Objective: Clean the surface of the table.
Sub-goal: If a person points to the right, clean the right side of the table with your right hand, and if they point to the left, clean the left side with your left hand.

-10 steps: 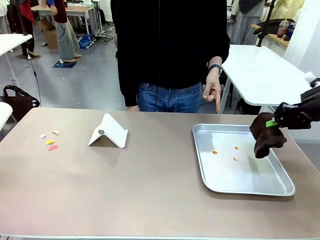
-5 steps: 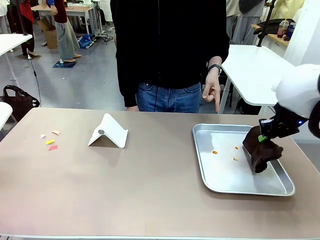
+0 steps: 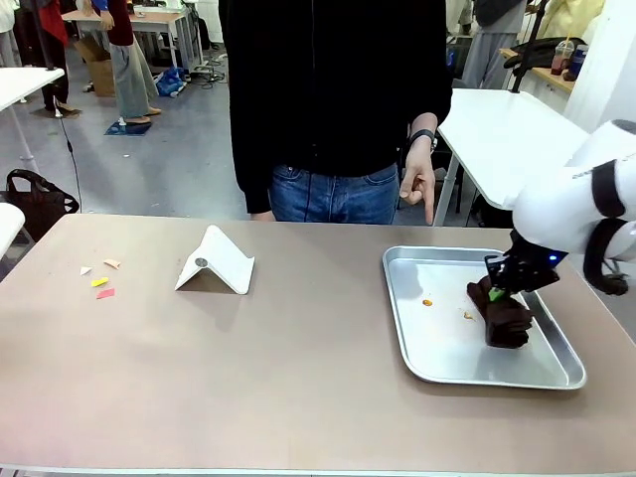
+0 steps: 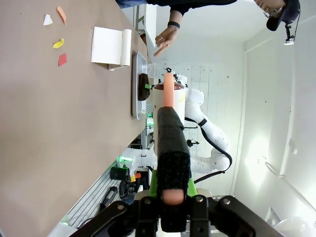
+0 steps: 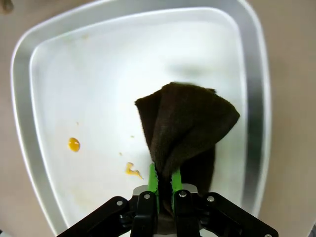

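The tan-brown table (image 3: 298,378) carries a silver tray (image 3: 427,370) at the right. My right gripper (image 3: 495,294) is shut on a dark brown cloth (image 3: 505,316), whose lower end rests on the tray floor. In the right wrist view the green-padded right gripper (image 5: 163,170) pinches the cloth (image 5: 187,123) over the tray (image 5: 19,89), beside orange crumbs (image 5: 73,144). My left gripper (image 4: 169,192) is shut on a long black tool with salmon ends (image 4: 170,133), held off the table's side. Small coloured paper scraps (image 3: 99,281) lie at the table's far left.
A white folded stand (image 3: 216,261) sits left of centre. A person in black stands at the far edge, one hand (image 3: 417,184) pointing down toward the tray. White-topped tables stand behind at the right.
My right gripper has carried the cloth left and down from the tray's right edge into the tray, where it now touches the floor.
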You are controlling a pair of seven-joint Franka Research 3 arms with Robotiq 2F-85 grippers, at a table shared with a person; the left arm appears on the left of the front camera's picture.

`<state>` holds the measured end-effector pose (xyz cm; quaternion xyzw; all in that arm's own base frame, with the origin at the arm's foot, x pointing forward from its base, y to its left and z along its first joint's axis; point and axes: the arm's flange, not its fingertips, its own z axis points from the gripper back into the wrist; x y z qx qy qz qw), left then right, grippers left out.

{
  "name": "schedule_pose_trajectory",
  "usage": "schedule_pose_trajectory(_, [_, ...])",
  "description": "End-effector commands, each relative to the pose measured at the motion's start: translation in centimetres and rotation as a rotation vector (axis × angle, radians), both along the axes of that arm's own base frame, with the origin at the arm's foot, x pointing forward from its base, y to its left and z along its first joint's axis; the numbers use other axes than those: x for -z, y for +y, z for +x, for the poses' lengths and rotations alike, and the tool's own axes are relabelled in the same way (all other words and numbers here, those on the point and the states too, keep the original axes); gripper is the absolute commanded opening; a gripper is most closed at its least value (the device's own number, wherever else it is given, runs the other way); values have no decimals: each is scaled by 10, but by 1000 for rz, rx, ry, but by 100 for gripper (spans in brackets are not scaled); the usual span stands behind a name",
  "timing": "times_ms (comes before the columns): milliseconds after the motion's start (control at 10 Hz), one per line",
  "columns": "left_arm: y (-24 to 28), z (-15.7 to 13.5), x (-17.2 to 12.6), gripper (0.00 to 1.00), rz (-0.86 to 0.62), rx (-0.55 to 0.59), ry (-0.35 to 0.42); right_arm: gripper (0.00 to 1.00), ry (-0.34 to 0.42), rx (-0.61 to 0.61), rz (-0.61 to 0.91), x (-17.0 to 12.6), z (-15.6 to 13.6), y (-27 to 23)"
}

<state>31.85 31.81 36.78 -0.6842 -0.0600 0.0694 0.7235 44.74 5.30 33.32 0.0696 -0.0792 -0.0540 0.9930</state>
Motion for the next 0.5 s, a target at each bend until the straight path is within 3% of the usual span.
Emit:
schedule_pose_trajectory(0, [-2, -2, -3, 7, -5, -3, -20, 11, -10, 29, 67, 8, 15, 19])
schedule_pose_trajectory(400, [-2, -2, -3, 7, -5, -3, -20, 11, -6, -6, 163, 25, 18, 62])
